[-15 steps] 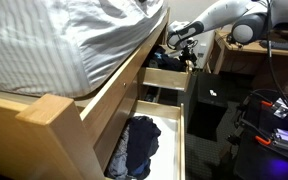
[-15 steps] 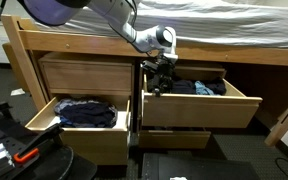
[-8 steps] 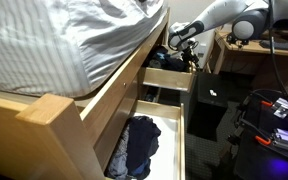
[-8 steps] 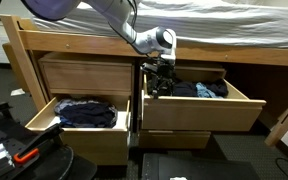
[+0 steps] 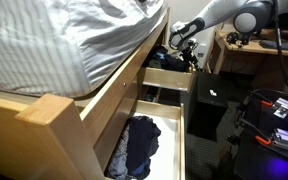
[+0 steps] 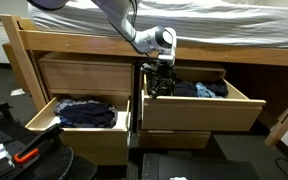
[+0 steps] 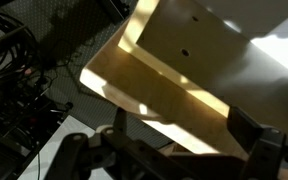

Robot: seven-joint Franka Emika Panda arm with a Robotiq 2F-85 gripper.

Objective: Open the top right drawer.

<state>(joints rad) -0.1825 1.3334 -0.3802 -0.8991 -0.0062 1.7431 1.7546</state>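
Observation:
The top right drawer (image 6: 204, 112) is a light tan wooden box that stands pulled out of the bed frame, with some blue and dark clothes inside. It also shows in an exterior view (image 5: 166, 80) and as a tan panel in the wrist view (image 7: 184, 60). My gripper (image 6: 160, 82) is at the drawer's left end, just under the bed rail, and shows in an exterior view (image 5: 184, 45) too. In the wrist view the gripper (image 7: 184, 135) has its two fingers wide apart on either side of the wooden edge, holding nothing.
The lower left drawer (image 6: 84, 142) is also pulled out, with dark blue clothes (image 6: 84, 112) in it; it shows with a white interior (image 5: 176, 140). A black box (image 5: 206, 110) and cabled equipment (image 5: 274, 110) stand on the floor. The mattress (image 5: 64, 40) overhangs.
The arm's upper links have shifted slightly in an exterior view. The drawer and the gripper have moved slightly outward.

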